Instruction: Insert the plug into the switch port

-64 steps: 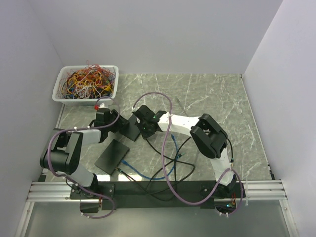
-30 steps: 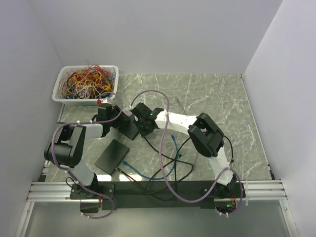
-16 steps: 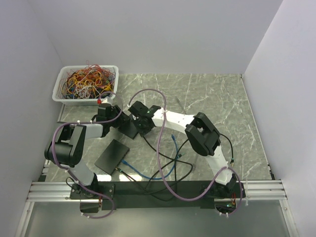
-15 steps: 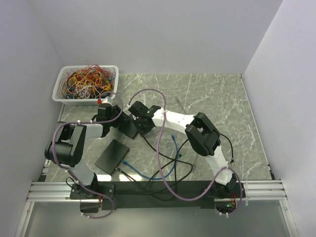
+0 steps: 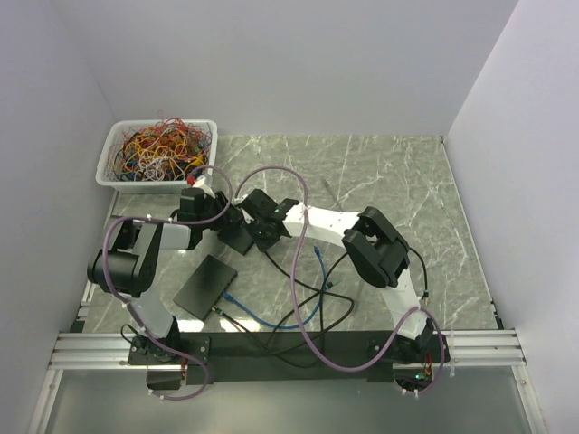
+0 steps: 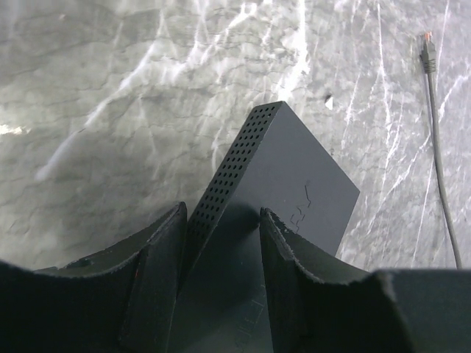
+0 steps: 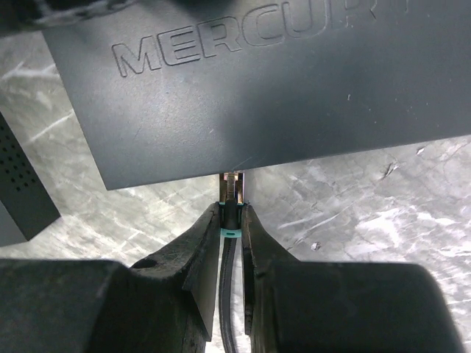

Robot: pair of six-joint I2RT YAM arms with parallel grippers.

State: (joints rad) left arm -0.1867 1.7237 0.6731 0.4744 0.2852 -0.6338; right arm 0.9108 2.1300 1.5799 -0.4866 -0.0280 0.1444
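Note:
The switch [image 7: 257, 88] is a flat black box marked MERCURY, seen at centre left in the top view [image 5: 237, 233]. My left gripper [image 6: 221, 243] is shut on the switch [image 6: 294, 184] and holds it tilted, one finger beside its perforated edge. My right gripper [image 7: 232, 217] is shut on the plug [image 7: 232, 193], which has a clear tip and a teal boot. The plug's tip meets the switch's near edge; the port itself is hidden. In the top view, the left gripper [image 5: 217, 215] and right gripper [image 5: 257, 231] face each other across the switch.
A second flat black box [image 5: 206, 285] lies nearer the arm bases. Black and blue cables [image 5: 312, 294] loop over the marble table in front of the right arm. A white bin [image 5: 109, 167] of tangled wires stands at the far left. A grey cable [image 6: 434, 110] lies past the switch.
Both grips are unchanged. The left arm's elbow has swung slightly, and the right wrist has shifted a little against the switch.

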